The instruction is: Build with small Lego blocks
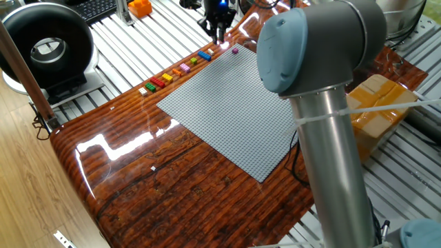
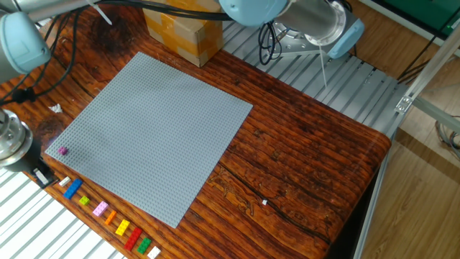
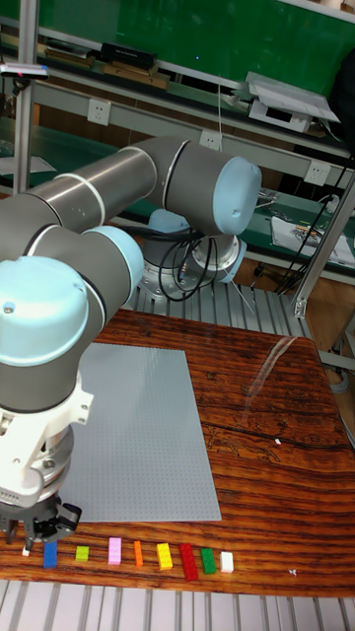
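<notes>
Building barely begun: one pink brick (image 2: 62, 151) sits on the grey baseplate (image 2: 154, 129); the rest wait in a row.

My gripper (image 2: 42, 177) hangs just off the baseplate's corner at about 8 o'clock in the other fixed view, above the white brick (image 2: 64, 181) at the row's end; whether its jaws are parted or clenched on anything I cannot tell. Remaining stock on the table: white brick, blue, green, pink, orange, yellow, red, green, white. No containers present; the cardboard box (image 2: 181, 26) at 12 o'clock is closed.
</notes>
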Controlling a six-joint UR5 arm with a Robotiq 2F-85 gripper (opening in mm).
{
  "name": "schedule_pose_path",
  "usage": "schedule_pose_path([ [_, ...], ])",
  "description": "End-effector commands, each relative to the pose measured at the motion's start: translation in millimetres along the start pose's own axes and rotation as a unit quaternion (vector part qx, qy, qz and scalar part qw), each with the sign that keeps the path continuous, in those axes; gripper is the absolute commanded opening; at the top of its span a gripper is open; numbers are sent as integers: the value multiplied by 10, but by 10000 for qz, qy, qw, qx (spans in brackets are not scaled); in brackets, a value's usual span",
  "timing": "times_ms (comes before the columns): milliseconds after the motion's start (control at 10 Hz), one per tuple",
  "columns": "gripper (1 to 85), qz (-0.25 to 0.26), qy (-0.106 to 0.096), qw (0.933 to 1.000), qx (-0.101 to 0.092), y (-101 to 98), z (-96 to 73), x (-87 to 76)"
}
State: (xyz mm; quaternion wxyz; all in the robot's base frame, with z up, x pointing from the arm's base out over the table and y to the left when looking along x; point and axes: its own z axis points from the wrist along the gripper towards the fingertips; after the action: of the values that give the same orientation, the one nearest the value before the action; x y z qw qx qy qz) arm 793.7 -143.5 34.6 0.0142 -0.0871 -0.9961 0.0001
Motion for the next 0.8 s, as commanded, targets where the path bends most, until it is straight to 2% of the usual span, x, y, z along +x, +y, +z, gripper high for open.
schedule_pose_path([
  [0, 267, 21, -93, 9999, -57, 70, 29, -22],
  [200, 267, -42, -194, 9997, -144, 95, 77, -23],
  [700, 260, -279, -280, 9990, -198, 83, 151, 40],
])
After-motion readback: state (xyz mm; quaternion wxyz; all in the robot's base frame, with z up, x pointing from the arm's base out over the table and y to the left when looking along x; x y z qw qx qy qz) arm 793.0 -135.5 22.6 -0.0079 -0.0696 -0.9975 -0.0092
